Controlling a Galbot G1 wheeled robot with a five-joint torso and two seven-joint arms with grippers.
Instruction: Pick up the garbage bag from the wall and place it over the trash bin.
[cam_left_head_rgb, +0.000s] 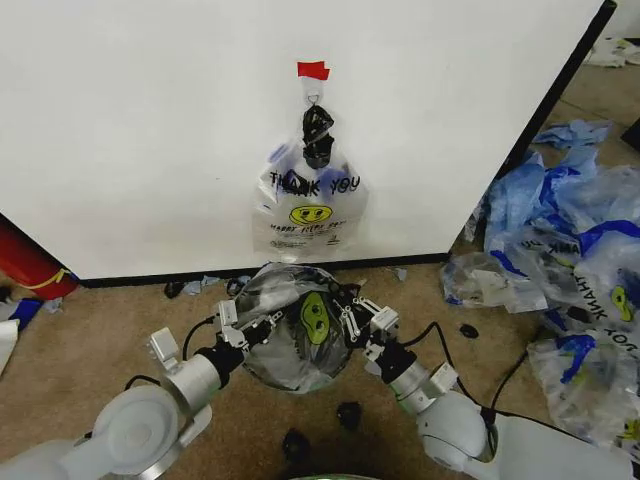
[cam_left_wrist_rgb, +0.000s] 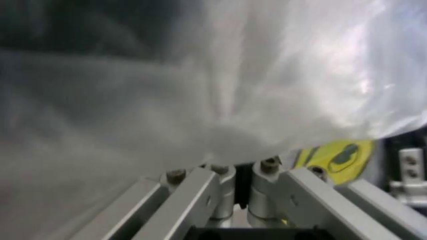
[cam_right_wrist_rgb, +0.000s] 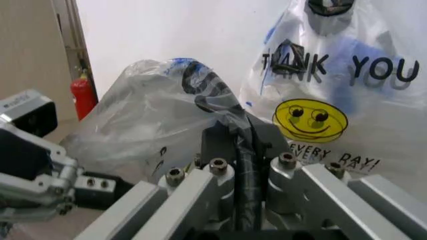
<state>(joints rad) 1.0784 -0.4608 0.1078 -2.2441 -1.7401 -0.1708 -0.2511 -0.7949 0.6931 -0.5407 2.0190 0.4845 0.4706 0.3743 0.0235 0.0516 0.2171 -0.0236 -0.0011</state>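
Both arms reached forward and inward, converging low in front of the robot. The left tool (cam_left_head_rgb: 262, 325) had its fingers pinched together, gripping. The right tool (cam_left_head_rgb: 352, 318), facing it from the other side, was likewise clamped, fingers closed.

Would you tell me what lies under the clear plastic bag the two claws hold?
The round black wire-mesh bin shows through the clear smiley-printed bag; its inside is covered.

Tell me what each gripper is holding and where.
Both hold the garbage bag spread over the trash bin: left gripper pinches its left edge, right gripper its right edge.
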